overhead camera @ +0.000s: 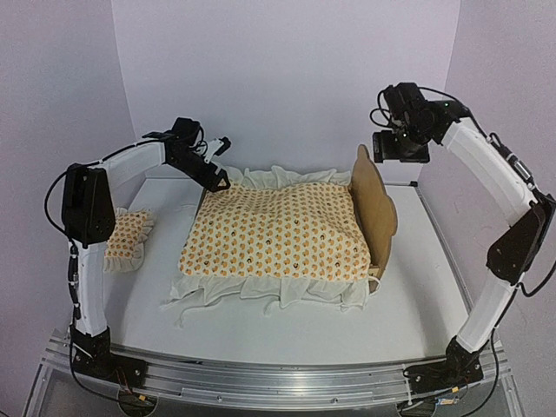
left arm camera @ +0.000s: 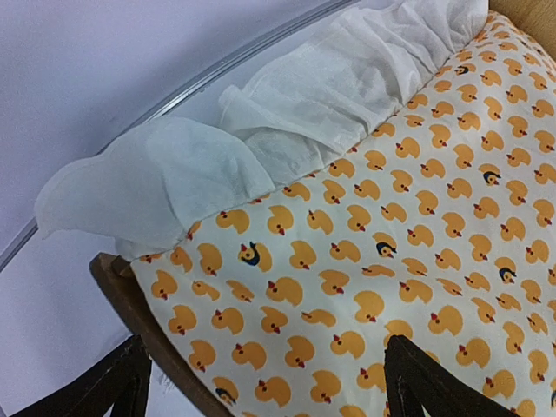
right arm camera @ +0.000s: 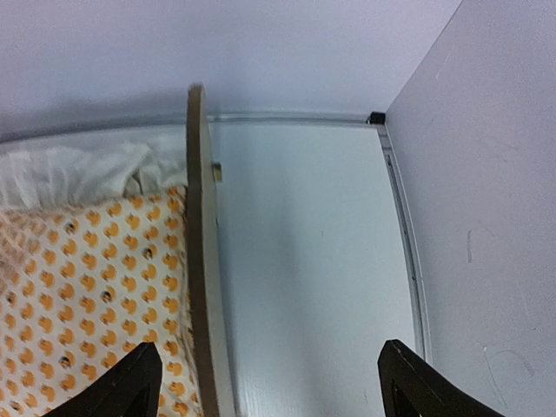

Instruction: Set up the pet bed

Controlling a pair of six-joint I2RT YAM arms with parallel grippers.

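The pet bed (overhead camera: 278, 234) sits in the middle of the white table (overhead camera: 417, 295), and both pincers are wide open with nothing in them.

The duck-print bedding (overhead camera: 274, 230) lies flat on the bed, and its white ruffle (left arm camera: 330, 87) hangs out along the sides. The wooden headboard (overhead camera: 375, 204) stands up at the right end. The left gripper (left arm camera: 265, 343) hangs just over the far left corner of the bed, where a bit of the dark frame (left arm camera: 130, 287) peeks out from under the cover. The right gripper (right arm camera: 269, 347) is up high by the headboard, over the bare table beside it. The little duck pillow (overhead camera: 128, 239) lies on the table to the left of the bed, not touching it, close to the left arm.
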